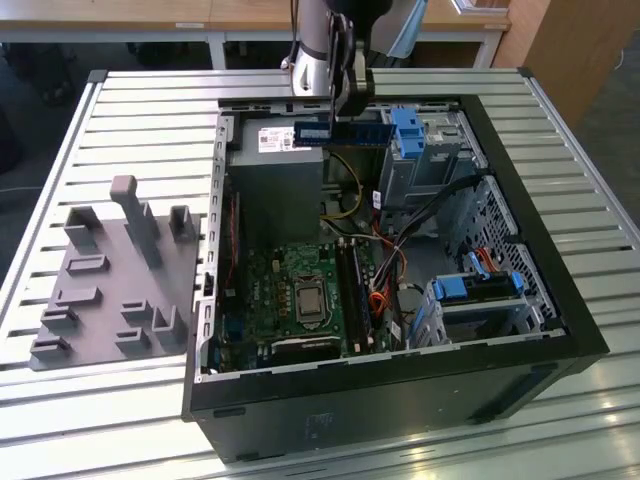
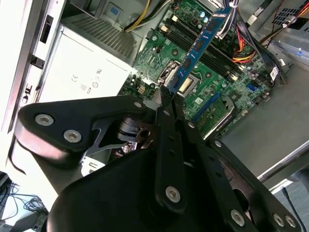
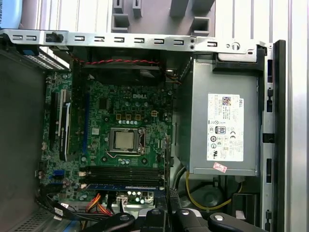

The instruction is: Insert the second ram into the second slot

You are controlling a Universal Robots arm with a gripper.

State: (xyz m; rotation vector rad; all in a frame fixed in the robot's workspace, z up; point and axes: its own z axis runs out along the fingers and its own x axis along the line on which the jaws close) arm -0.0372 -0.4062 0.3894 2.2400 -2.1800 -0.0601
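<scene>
Carrying looks like the step in hand: fingers (image 2: pixel 168 130) clenched on the second ram (image 1: pixel 368 133) hold it above the power supply (image 1: pixel 275 175), well apart from the memory slots (image 1: pixel 352 285), so seating it calls for squaring its edge over the slot.

Jaws clamped on the second ram (image 1: pixel 345 133), the stick held level, high at the far end of the open computer case (image 1: pixel 575 320), just above the grey power supply (image 1: pixel 275 180). Motherboard (image 1: pixel 300 290) well below. On the exterior view's left, a grey fixture block (image 1: pixel 110 280) sits on the slatted worktop (image 1: pixel 130 110).
</scene>
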